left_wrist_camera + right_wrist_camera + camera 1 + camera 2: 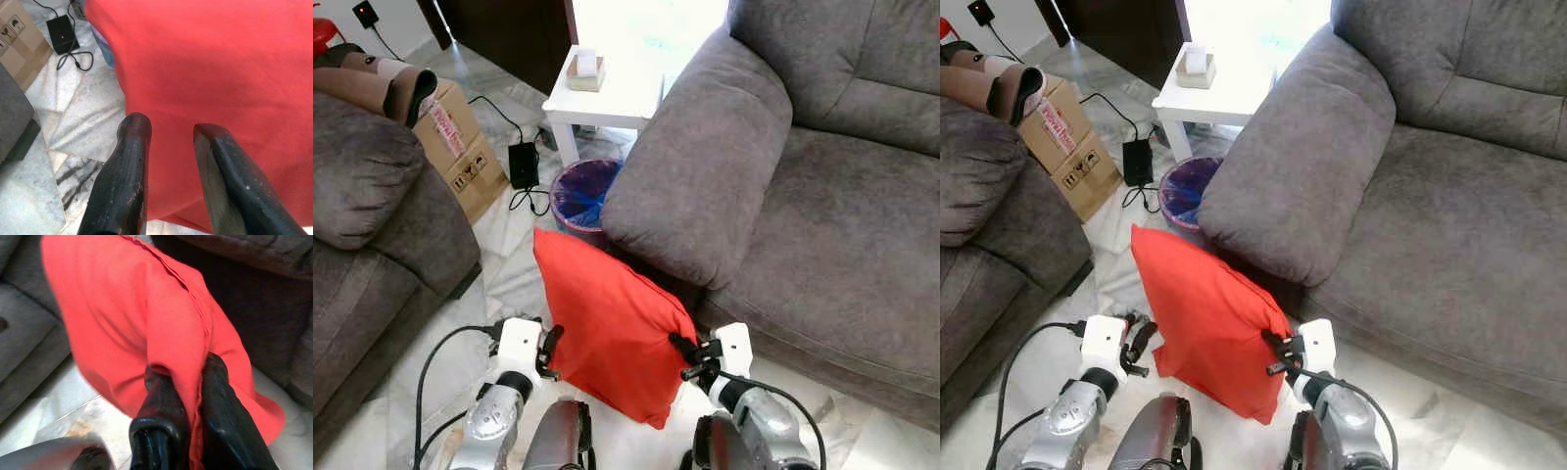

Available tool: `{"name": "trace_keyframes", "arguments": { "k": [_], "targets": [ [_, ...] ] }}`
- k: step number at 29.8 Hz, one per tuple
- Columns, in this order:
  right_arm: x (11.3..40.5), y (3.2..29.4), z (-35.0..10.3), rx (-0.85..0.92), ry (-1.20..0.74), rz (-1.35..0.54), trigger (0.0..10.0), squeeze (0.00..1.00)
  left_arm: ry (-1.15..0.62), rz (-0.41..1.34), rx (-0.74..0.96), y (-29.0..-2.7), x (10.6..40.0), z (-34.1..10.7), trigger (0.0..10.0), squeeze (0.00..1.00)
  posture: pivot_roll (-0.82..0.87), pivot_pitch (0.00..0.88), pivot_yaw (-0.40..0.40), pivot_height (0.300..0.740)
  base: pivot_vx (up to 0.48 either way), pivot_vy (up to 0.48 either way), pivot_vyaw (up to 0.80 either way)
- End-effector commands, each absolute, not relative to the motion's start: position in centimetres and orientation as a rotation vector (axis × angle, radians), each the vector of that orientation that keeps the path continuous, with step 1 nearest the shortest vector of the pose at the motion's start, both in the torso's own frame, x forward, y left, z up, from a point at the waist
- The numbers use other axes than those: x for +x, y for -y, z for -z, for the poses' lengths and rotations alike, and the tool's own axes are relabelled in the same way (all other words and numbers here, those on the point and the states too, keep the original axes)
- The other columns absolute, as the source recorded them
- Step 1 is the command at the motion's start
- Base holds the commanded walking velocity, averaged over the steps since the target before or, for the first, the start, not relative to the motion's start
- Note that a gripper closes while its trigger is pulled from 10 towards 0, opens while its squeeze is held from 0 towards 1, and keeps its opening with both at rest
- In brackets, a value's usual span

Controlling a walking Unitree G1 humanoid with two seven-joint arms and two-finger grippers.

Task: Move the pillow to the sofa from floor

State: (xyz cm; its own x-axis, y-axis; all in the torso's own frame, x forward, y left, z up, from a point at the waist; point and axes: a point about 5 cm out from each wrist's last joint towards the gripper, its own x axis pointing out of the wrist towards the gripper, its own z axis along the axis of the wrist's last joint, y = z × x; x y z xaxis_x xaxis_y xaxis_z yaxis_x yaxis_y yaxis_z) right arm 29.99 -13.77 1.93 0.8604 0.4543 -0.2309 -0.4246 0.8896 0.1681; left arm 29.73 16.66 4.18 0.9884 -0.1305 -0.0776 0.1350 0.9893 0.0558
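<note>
The right gripper is clamped on a fold of the red pillow — in the right wrist view its two black fingers pinch the cloth between them near the pillow's seamed edge. From the head camera that gripper sits at the pillow's right side, touching it, with the silver right arm rising from below.

The left gripper is at the pillow's other side. Its fingers stand apart with a gap between them, tips against or just in front of the red cloth, holding nothing.

The pillow stands tilted between the two grippers, one corner up and one pointing down toward the pale marble floor; whether the lower corner rests on the floor cannot be told. Its upper back edge is just beside the armrest of the grey sofa, which runs along the robot's right.

Further out, a round bin with a blue liner stands behind the pillow, near the armrest. Beyond it is a small white side table with a small box on top. A black power adapter with its cable lies on the floor beside a cardboard box. On the robot's left is a second grey sofa — a rolled-up brown mat rests above it.
</note>
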Motion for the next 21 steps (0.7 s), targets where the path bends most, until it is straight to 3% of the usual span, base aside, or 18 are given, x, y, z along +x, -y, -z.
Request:
{"name": "trace_keyframes", "arguments": {
  "k": [1,6,12,13,14,15,21],
  "targets": [
    [29.43,14.07,-1.26,0.105,-0.285,-0.407,0.0,0.00,-0.117,0.110,0.045,-17.31,28.91,-3.08,10.0,0.00,0.08,0.225,0.078,0.632,0.000,0.000,0.00],
    [29.94,14.76,-1.77,0.176,-0.251,-0.313,0.0,0.00,-0.113,0.108,0.042,-17.28,29.35,-3.33,10.0,0.00,0.07,0.223,0.083,0.632,0.000,0.000,0.00],
    [29.79,14.26,-1.48,0.102,-0.274,-0.316,0.0,0.00,-0.113,0.107,0.035,-17.23,29.69,-3.42,10.0,0.00,0.06,0.213,0.078,0.632,0.000,0.000,0.28],
    [29.79,14.08,-1.50,0.108,-0.271,-0.321,1.0,0.00,-0.112,0.109,0.033,-17.14,29.70,-3.40,10.0,0.00,0.06,0.210,0.077,0.632,0.000,0.000,0.00],
    [29.79,14.08,-1.50,0.108,-0.271,-0.321,1.0,0.00,-0.112,0.109,0.033,-17.14,29.70,-3.40,10.0,0.00,0.06,0.210,0.077,0.632,0.000,0.000,0.00],
    [29.92,14.28,-1.57,0.140,-0.267,-0.277,10.0,0.00,-0.111,0.110,0.030,-17.00,29.72,-3.37,10.0,0.00,0.06,0.208,0.077,0.632,0.000,0.000,0.00],
    [29.98,14.80,-1.67,0.194,-0.243,-0.199,10.0,0.00,-0.106,0.114,0.029,-16.88,29.77,-3.40,10.0,0.00,0.06,0.200,0.073,0.645,0.000,0.000,0.00]
  ]
}}
